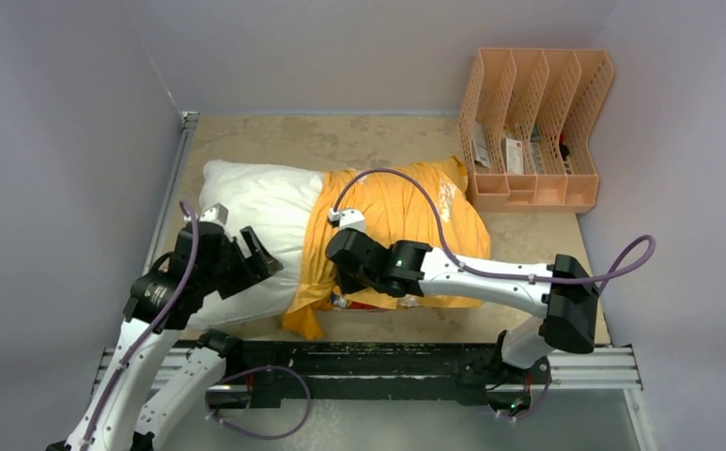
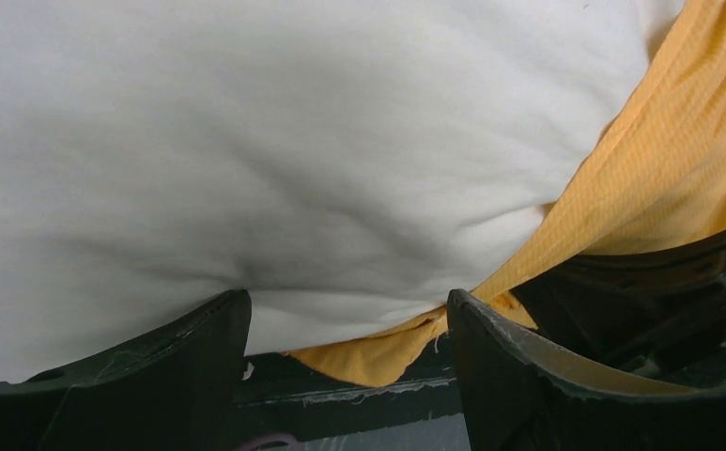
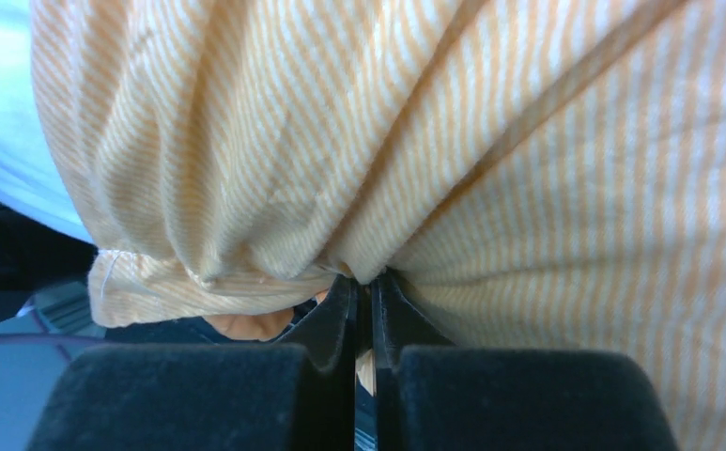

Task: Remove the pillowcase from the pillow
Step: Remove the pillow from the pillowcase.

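Observation:
The white pillow [image 1: 255, 207] lies across the table with its left half bare. The orange-yellow pillowcase [image 1: 406, 216] still covers its right half, bunched along a rumpled edge [image 1: 312, 254]. My left gripper [image 1: 254, 258] stands open against the pillow's near left side; in the left wrist view white pillow [image 2: 293, 169] bulges between the spread fingers [image 2: 199, 366] and pillowcase hem [image 2: 406, 362] hangs just below. My right gripper [image 3: 363, 282] is shut on a gathered fold of pillowcase [image 3: 359, 150] near the bunched edge, pinching the fabric between its fingers.
A peach desk organiser [image 1: 535, 127] with several slots stands at the back right, close to the pillowcase's far corner. Grey walls enclose the table on the left, back and right. The black rail [image 1: 378, 362] carrying the arm bases runs along the near edge.

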Motion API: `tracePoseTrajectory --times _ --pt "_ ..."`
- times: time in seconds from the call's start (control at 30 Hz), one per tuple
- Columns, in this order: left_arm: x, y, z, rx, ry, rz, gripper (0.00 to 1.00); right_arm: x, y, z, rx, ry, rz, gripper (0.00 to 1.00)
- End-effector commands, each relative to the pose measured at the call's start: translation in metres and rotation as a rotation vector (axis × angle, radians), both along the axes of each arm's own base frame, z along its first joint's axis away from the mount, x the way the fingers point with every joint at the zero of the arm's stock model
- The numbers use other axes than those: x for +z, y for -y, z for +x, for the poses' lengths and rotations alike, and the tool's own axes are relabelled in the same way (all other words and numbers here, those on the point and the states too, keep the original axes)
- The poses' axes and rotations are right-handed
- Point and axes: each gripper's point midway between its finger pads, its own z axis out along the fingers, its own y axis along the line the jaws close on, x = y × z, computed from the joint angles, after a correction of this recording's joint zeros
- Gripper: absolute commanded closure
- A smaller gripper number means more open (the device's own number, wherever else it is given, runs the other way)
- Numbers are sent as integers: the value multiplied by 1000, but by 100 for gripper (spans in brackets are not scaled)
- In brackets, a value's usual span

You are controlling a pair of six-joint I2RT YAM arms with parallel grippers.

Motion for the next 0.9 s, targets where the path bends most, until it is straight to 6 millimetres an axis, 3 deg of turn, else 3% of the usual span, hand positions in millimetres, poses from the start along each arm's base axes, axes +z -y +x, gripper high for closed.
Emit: tracePoseTrajectory --times 0.0,0.27,0.37,0.47,0.63,0.8,0.87 --pt "-3 -11 -34 87 -84 -41 24 16 -18 5 54 -4 122 100" --pt "-8 -35 -69 347 -86 -162 21 24 -25 8 67 4 121 100" --pt "-13 -24 -66 367 -82 -262 20 28 -26 10 67 13 125 100" --pt "-21 -9 -53 373 -92 -360 20 31 -27 11 69 15 130 100" --pt "-21 -17 -19 465 -4 -349 19 37 -25 14 58 30 138 100" --pt "-10 -12 26 523 173 -488 18 39 -24 14 56 28 150 100" --pt "-22 -4 39 508 180 -509 18 42 -24 15 47 27 151 100"
